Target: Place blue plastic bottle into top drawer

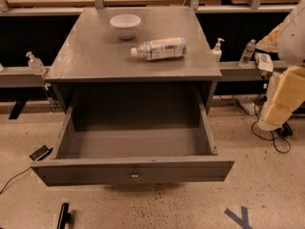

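Note:
The blue plastic bottle [159, 48] lies on its side on the grey table top [95, 56], white cap pointing left. The top drawer [133, 170] is pulled wide open toward me and its inside is bare; the round knob sits at the middle of its front. My arm hangs at the right edge of the view, and my gripper [274, 114] is at its lower end, beside the table's right side. It is far from the bottle and holds nothing.
A white bowl [125, 25] stands behind the bottle. Small pump bottles sit on the left [35, 63] and right [218, 49] ledges, with a small water bottle [248, 52]. Cables [271, 140], a black device [40, 152] and a blue tape mark [240, 217] lie on the floor.

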